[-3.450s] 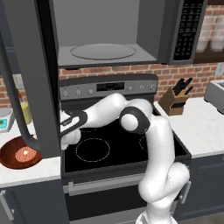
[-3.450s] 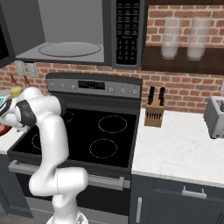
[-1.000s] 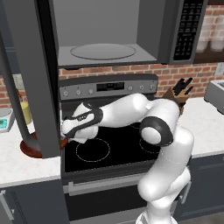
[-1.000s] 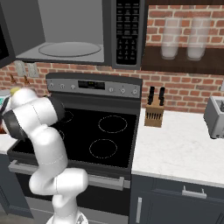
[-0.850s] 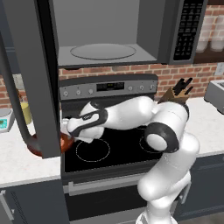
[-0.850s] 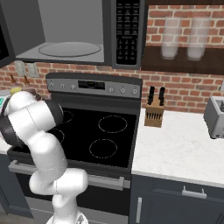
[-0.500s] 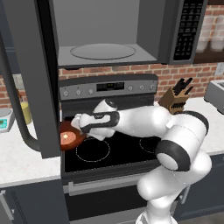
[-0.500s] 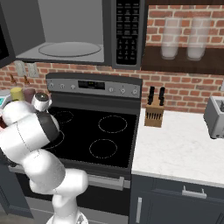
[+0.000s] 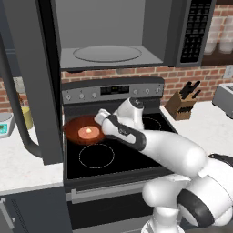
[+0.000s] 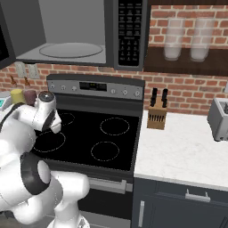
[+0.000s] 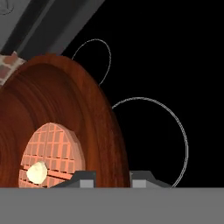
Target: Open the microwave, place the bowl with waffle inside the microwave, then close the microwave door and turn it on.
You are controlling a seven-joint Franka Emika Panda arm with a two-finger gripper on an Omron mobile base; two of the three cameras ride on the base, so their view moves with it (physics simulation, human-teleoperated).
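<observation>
Reddish-brown bowl with the waffle rides over the stove at centre left of the left base view, gripper pinching its rim. Door is open, so this looks like the carry step; next move likely calls for lifting it level onto the turntable at the top of frame. Versus 3.5 s ago, the bowl has left the counter at lower left.

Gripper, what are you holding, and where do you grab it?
The gripper holds the bowl with the waffle by its rim.
</observation>
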